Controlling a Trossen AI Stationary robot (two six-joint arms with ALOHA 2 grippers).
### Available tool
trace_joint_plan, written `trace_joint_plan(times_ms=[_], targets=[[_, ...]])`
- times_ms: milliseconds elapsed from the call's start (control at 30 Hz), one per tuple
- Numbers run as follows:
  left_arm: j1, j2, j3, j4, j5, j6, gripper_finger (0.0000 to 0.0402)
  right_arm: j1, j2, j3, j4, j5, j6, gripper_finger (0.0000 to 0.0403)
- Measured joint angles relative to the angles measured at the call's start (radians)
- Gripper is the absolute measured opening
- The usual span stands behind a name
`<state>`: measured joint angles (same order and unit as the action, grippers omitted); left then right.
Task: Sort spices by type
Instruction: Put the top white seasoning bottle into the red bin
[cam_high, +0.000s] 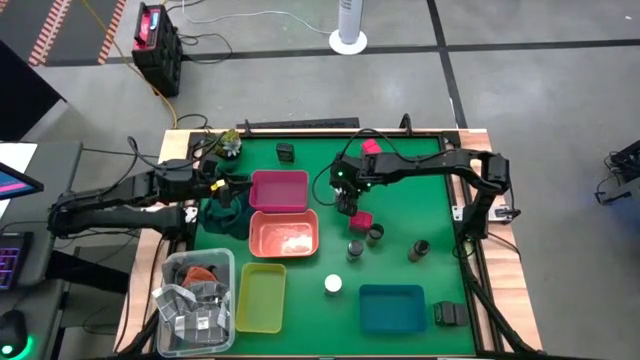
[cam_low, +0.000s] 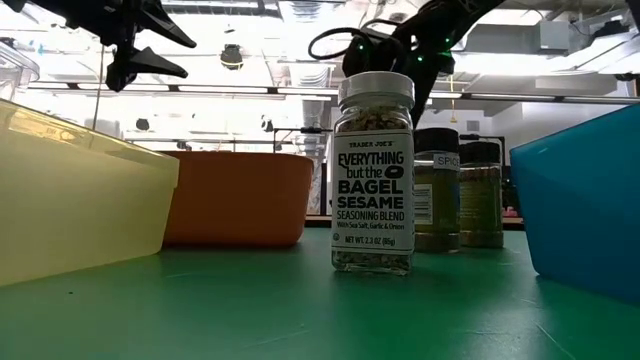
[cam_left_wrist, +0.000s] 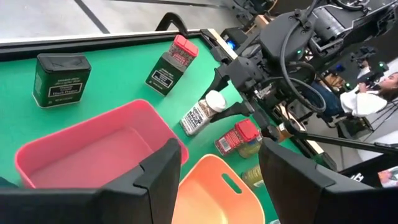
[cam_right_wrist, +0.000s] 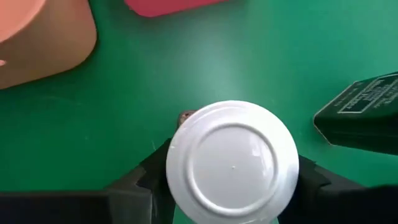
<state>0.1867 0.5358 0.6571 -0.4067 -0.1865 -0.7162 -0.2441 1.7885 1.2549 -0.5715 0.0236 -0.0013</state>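
My right gripper (cam_high: 346, 197) is over the mat's middle, beside the pink tray (cam_high: 279, 190), shut on a white-capped round jar (cam_left_wrist: 200, 113). My left gripper (cam_left_wrist: 217, 180) is open and empty above the pink tray's left side. Another white-capped jar (cam_high: 333, 285) stands near the blue tray (cam_high: 392, 307). Three grey-lidded jars (cam_high: 375, 234) stand right of the orange tray (cam_high: 284, 235). Pink boxes lie at the far side (cam_high: 371, 147) and by my right gripper (cam_high: 361, 220). Dark boxes sit at the far side (cam_high: 285, 152) and the near right (cam_high: 445, 313). My right gripper holds the jar just below its white cap (cam_right_wrist: 233, 165), pinched between the two fingers (cam_right_wrist: 152, 177), one on each side. The fingers come from above, along the jar's length. The jar is upright, cap toward the wrist; whether its base touches the mat does not show.
A yellow tray (cam_high: 262, 296) and a clear bin of grey packets (cam_high: 195, 300) stand at the near left. A dark cloth (cam_high: 225, 212) and a small plant (cam_high: 230, 140) are by my left arm. Bare green mat lies at the far right.
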Motion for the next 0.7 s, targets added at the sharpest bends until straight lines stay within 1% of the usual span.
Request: trace_joint_plan(times_ms=[100, 200, 333, 433, 533, 700], targets=[[0.0, -0.012, 0.0, 0.0, 0.014, 0.0, 0.0206, 0.002, -0.004, 0.007, -0.025, -0.001, 0.002, 0.0218], [0.0, -0.039, 0.0, 0.004, 0.03, -0.002, 0.0206, 0.008, -0.013, 0.058, -0.112, -0.001, 0.001, 0.0218], [0.0, -0.089, 0.0, 0.0, 0.023, 0.013, 0.0206, 0.009, -0.024, 0.186, -0.157, -0.001, -0.019, 0.0218], [0.0, -0.116, 0.0, -0.01, 0.005, 0.02, 0.0206, 0.018, -0.014, 0.278, -0.133, -0.001, -0.027, 0.0218], [0.0, -0.131, 0.0, -0.042, 0.005, 0.016, 0.0206, 0.033, 0.015, 0.371, -0.085, -0.001, -0.033, 0.0218], [0.0, -0.151, 0.0, -0.055, 0.005, 0.002, 0.0206, 0.06, 0.109, 0.546, -0.083, -0.003, -0.035, 0.022]])
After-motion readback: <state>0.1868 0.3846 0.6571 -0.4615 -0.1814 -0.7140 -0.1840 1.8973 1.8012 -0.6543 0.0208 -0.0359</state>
